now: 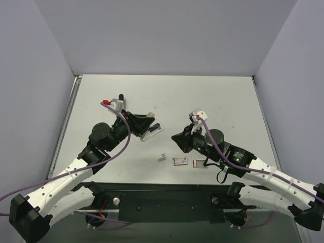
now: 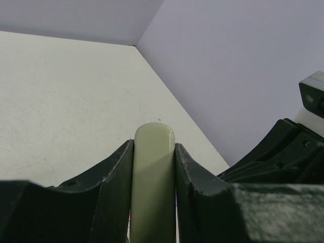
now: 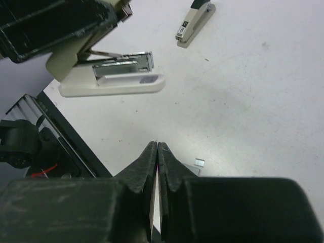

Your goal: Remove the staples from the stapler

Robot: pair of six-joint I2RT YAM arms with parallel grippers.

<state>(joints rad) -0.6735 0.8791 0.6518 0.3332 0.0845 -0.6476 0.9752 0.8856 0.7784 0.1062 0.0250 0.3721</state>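
My left gripper [image 1: 148, 124] is shut on the rounded olive-grey top arm [image 2: 154, 172] of an opened cream stapler [image 3: 111, 83] and holds it above the table. Its metal magazine [image 3: 124, 63] is exposed over the pale base [image 1: 152, 133]. My right gripper [image 1: 177, 139] is shut with its fingertips touching, to the right of that stapler and apart from it; it also shows in the right wrist view [image 3: 158, 144]. A short strip of staples [image 1: 162, 157] lies on the table below. A small slim stapler [image 3: 195, 23], silvery-beige with a black end, lies farther off on the table.
A small red-and-white box [image 1: 180, 161] and a second small box part [image 1: 196, 162] lie near the front edge under my right arm. The black front rail [image 3: 55, 131] runs close by. Grey walls [image 1: 152, 35] enclose the table [image 1: 212, 101] on three sides.
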